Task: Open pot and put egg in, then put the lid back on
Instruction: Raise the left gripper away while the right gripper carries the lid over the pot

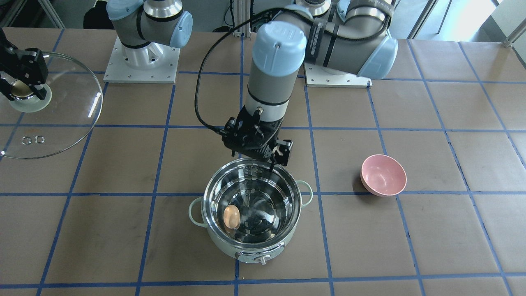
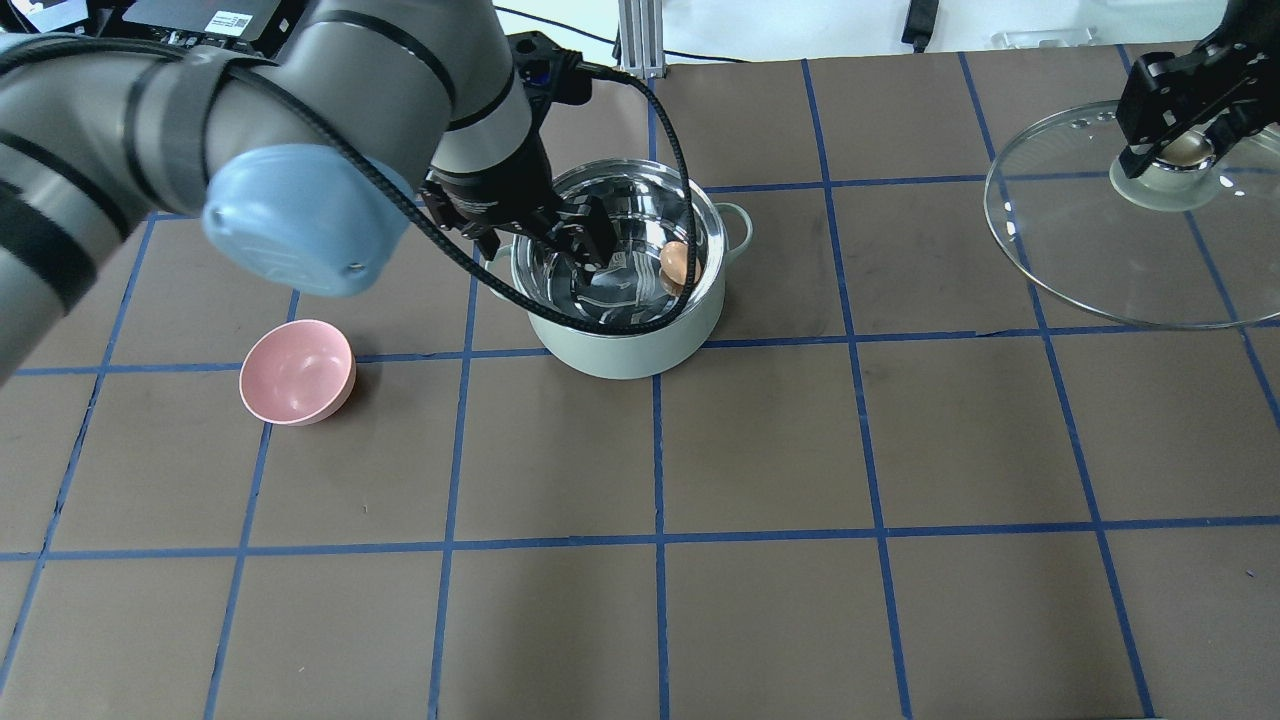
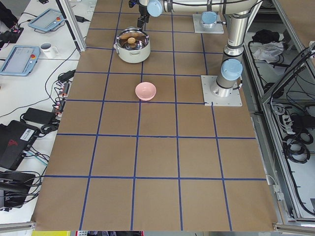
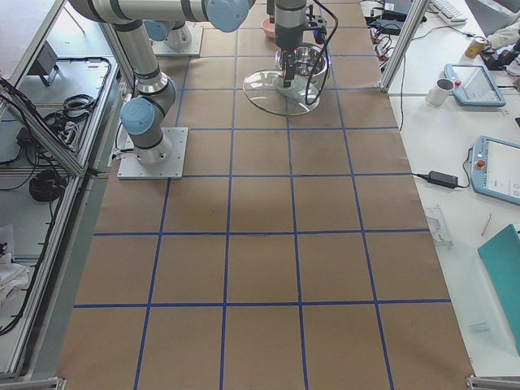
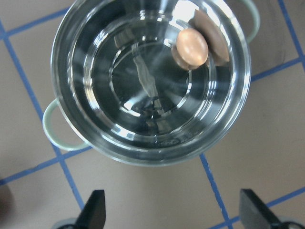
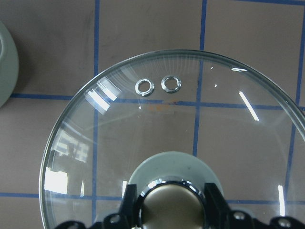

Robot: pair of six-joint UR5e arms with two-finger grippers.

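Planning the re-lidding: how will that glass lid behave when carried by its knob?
The lid looks like rigid clear glass, so likely fragile if bumped. It is wide and the right end effector grips only its central knob, so it may tilt or swing.

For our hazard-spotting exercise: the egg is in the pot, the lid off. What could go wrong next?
The left gripper hangs over the rim of the pot; the returning lid could strike it. The right gripper holds the glass lid only by its knob, so it might tilt or slip.
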